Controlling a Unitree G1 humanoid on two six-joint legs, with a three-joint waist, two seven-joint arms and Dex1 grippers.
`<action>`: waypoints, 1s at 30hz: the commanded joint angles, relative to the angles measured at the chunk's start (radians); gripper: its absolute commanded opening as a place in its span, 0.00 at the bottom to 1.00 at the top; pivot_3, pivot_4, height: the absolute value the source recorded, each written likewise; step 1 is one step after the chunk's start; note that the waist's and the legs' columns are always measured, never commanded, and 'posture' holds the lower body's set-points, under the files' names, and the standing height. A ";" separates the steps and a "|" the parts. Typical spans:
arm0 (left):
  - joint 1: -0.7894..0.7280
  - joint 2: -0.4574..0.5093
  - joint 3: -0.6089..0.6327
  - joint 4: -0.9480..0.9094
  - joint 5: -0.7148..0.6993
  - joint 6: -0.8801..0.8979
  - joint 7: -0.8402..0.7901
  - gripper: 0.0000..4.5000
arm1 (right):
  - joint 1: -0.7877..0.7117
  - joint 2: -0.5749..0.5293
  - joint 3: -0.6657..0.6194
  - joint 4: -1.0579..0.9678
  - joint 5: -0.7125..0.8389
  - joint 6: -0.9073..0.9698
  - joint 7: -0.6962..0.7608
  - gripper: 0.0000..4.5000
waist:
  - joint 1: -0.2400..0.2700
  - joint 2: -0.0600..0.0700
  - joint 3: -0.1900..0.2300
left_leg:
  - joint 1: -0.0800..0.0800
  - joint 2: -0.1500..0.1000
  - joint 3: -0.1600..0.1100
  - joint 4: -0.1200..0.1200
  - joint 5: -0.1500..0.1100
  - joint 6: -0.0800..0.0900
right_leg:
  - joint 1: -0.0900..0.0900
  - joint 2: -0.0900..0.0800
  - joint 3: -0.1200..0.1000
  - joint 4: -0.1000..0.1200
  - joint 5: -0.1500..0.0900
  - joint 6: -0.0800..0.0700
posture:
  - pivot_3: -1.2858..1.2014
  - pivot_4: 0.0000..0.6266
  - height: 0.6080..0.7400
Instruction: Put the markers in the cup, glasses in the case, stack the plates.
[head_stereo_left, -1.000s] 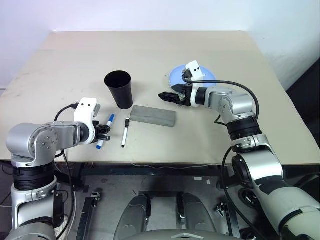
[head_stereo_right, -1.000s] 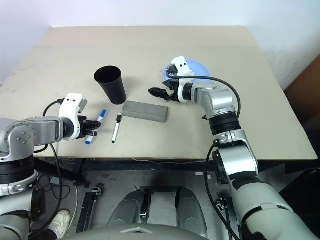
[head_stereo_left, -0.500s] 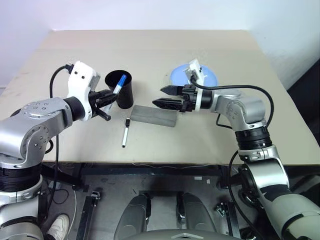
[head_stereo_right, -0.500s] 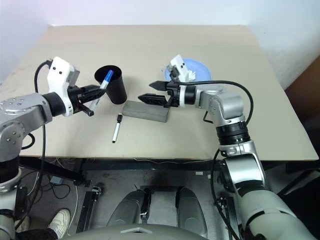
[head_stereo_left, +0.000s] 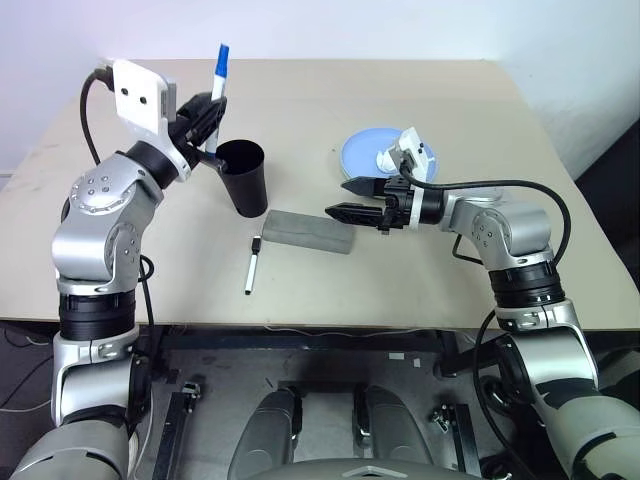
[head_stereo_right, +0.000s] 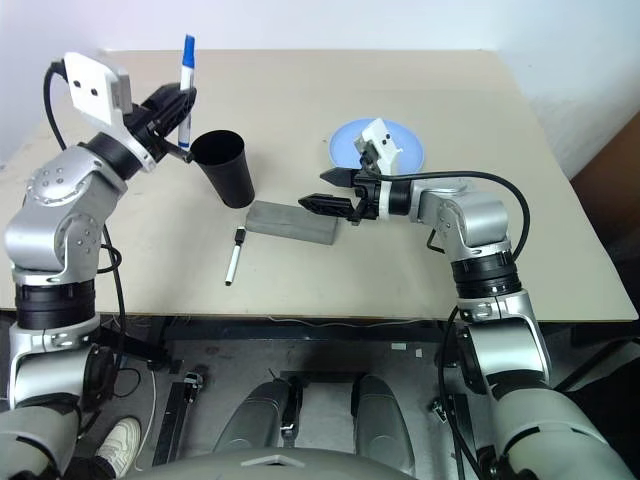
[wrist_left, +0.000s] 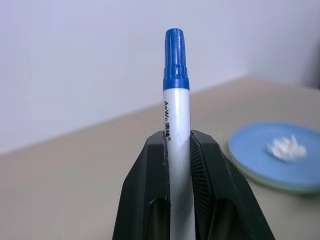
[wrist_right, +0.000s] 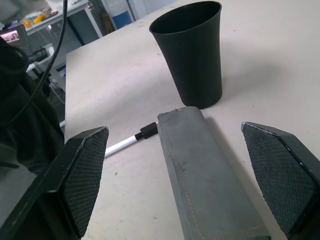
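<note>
Your left gripper (head_stereo_left: 207, 108) held the blue-capped marker (head_stereo_left: 218, 72) upright, cap up, jaws clenched on its white barrel, raised just beside and above the rim of the black cup (head_stereo_left: 240, 177), which stood on the surface (head_stereo_left: 300, 110) with no marker seen inside it yet. The black-capped marker (head_stereo_left: 251, 264) lay flat near the front edge, just beside the closed grey case (head_stereo_left: 308, 231) and untouched. Your right gripper (head_stereo_left: 348, 199) hovered level over one end of the case, jaws spread wide and grasping nothing. The light blue plate (head_stereo_left: 370, 152) sat behind that arm with a crumpled bit of white paper (wrist_left: 286, 148) on it; a pale green rim (wrist_left: 270, 181) showed under its edge, so the plates looked stacked. The glasses could not be made out. By this reading you had both markers to drop in and the glasses to case.
</note>
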 joint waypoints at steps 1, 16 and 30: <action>-0.052 -0.018 -0.007 0.067 0.053 -0.110 0.002 0.06 | -0.006 -0.008 -0.018 -0.044 0.005 -0.023 -0.016 1.00 | 0.000 0.000 0.000 | 0.000 0.000 0.000 0.000 0.000 0.000 | 0.000 0.000 0.000 0.000 0.000 0.000 | 0.52 0.24 0.96; -0.065 -0.129 -0.016 0.448 0.150 -0.445 -0.013 0.06 | 0.011 -0.012 -0.003 -0.041 -0.031 -0.075 -0.060 1.00 | 0.000 0.000 0.000 | 0.000 0.000 0.000 0.001 0.000 0.000 | 0.000 0.000 0.000 0.001 0.001 0.001 | 0.52 0.24 0.96; -0.073 -0.159 -0.014 0.486 0.153 -0.468 -0.019 0.36 | 0.012 -0.011 -0.011 -0.039 -0.042 -0.083 -0.081 1.00 | 0.000 0.000 0.000 | 0.000 0.000 0.000 0.002 0.000 0.000 | 0.000 0.001 0.000 0.002 0.001 0.001 | 0.52 0.24 0.96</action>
